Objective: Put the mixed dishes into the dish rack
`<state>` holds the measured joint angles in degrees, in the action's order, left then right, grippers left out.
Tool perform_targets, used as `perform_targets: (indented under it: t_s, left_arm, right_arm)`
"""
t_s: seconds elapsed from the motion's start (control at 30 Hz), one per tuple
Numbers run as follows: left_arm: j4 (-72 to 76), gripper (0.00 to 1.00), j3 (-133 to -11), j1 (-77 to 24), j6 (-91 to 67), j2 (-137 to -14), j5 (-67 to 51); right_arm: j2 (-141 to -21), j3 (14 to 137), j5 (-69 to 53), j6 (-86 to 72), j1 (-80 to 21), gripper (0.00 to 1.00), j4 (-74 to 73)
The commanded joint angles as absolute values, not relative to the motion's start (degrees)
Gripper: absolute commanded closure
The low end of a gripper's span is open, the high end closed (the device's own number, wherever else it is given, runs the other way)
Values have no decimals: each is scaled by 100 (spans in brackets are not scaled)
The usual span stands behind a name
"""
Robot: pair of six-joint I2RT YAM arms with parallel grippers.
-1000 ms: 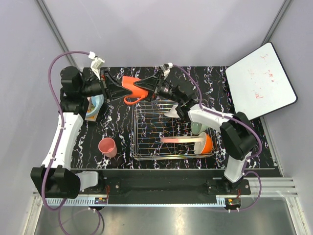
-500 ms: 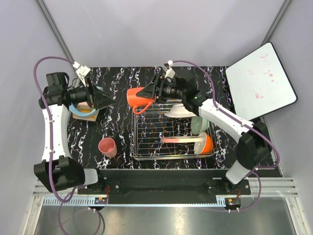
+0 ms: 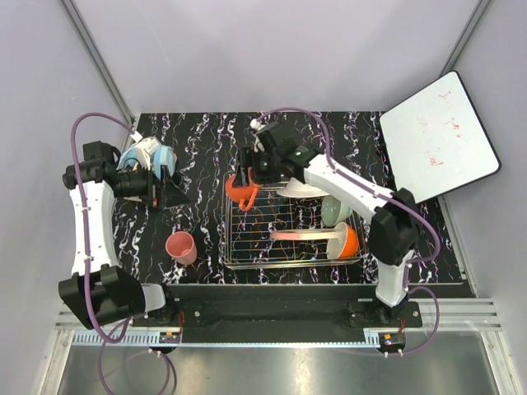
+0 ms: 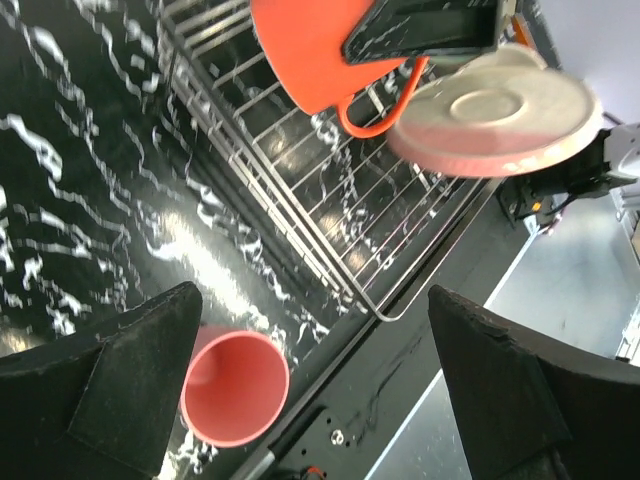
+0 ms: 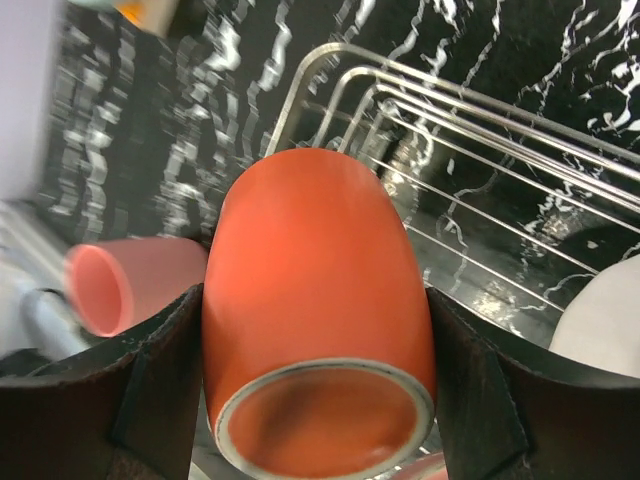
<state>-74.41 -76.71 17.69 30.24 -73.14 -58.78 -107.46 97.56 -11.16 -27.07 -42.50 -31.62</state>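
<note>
**Mug may snag on the rack wall**

My right gripper (image 5: 318, 335) is clamped on the orange-red mug (image 3: 241, 188), held over the far-left corner of the dish rack (image 3: 288, 265). If I lower here, I judge the handle could catch the wires. My left gripper (image 4: 310, 390) hangs spread and empty near the pink cup (image 3: 180, 247).

Bright, even light glares off the glossy black table (image 4: 185, 250) and chrome dish rack (image 4: 275, 195), while the right wrist view smears at its left edge.
</note>
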Motion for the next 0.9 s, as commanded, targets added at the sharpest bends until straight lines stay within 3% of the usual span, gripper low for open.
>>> perform_targets:
  t_s: [0.0,0.4,0.87]
  left_arm:
    - [-7620,1,-7524,1811,3393,-7277,-5476]
    - [-6935,1,-7410,1828,2953,-7154,-4008]
    - [-6680,1,-6452,1890,3973,-7119,-3428]
  right_arm:
    - [-10942,10572,-344,-1943,-4561,100,-3471]
    - [-11829,11381,1106,-1038,-5071,100,-4201]
    - [-12542,11760,1186,-870,-5080,100,-4570]
